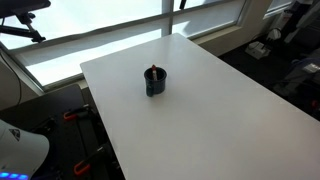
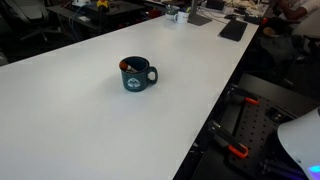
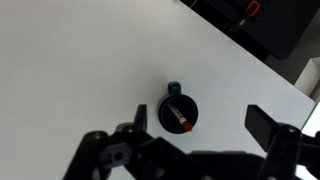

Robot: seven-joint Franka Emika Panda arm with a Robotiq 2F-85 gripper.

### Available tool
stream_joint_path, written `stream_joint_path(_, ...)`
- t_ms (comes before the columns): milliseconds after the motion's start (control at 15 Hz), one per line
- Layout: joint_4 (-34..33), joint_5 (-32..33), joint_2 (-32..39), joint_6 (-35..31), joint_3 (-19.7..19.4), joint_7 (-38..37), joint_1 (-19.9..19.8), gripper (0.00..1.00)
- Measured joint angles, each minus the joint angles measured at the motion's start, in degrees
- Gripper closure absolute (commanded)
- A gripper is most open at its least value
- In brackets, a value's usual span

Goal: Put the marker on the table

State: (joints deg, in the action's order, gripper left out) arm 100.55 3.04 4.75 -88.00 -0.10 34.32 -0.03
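In the wrist view the white desk (image 3: pixel 70 60) lies bare on the left, and its edge cuts across the picture at 2 o'clock. The tool (image 3: pixel 197 117) is released, with its jaws spread wide and nothing between them. One of its fingers (image 3: pixel 133 120) shows at 9 o'clock of the mug (image 3: pixel 178 113) and the other at 3 o'clock, both apart from it. The marker (image 3: pixel 181 120) is inside the mug, leaning, with its reddish end toward 5 o'clock. The mug's handle points to 12 o'clock. In both exterior views the dark mug (image 1: pixel 154 84) (image 2: pixel 135 77) stands upright near the desk's middle, and the marker's end (image 1: pixel 152 71) (image 2: pixel 126 65) pokes just above the rim.
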Motion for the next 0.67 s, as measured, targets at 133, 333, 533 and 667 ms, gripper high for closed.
stream_joint_path(133, -0.61, 0.09, 0.83, 0.2, 0.27, 0.16, 0.29, 0.0)
stream_joint_path(333, -0.91, 0.11, 0.97, 0.33, 0.18, 0.36, 0.0, 0.0)
stream_joint_path(533, -0.88, 0.1, 1.17, 0.33, 0.18, 0.36, -0.17, 0.0)
stream_joint_path(667, -0.89, 0.1, 1.84, 0.28, 0.33, 0.48, -0.19, 0.0)
